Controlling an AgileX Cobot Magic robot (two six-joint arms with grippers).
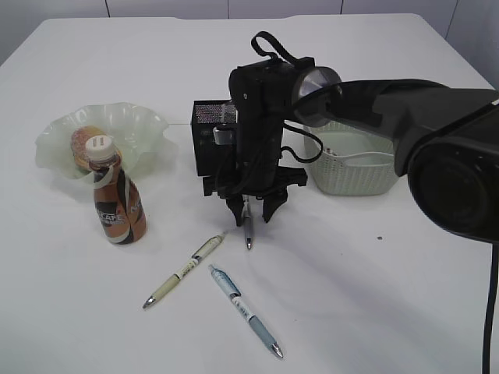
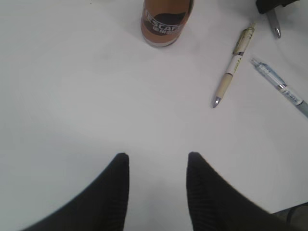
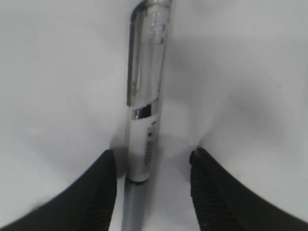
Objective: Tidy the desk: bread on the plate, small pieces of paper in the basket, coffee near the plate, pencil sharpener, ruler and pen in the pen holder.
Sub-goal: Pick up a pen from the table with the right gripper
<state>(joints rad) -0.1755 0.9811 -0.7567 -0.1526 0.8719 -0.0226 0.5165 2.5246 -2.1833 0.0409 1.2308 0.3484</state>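
My right gripper (image 1: 249, 212) reaches across the middle and stands open, fingertips down on the table, astride a silver pen (image 1: 249, 231). In the right wrist view this pen (image 3: 144, 96) lies between the fingers, close to the left one, with a gap to the right one. A beige pen (image 1: 185, 269) and a blue pen (image 1: 245, 312) lie nearer the front. The black pen holder (image 1: 207, 136) stands behind the gripper. Bread (image 1: 84, 140) sits on the green plate (image 1: 140, 125), and the coffee (image 1: 117, 199) stands in front of it. My left gripper (image 2: 158, 158) hangs open over bare table. Pencil sharpener, ruler and paper pieces are out of view.
The pale basket (image 1: 351, 167) stands at the right, behind the right arm. The left wrist view has the coffee (image 2: 166, 21) at the top, with the beige pen (image 2: 233, 67) and the blue pen (image 2: 281, 86) to its right.
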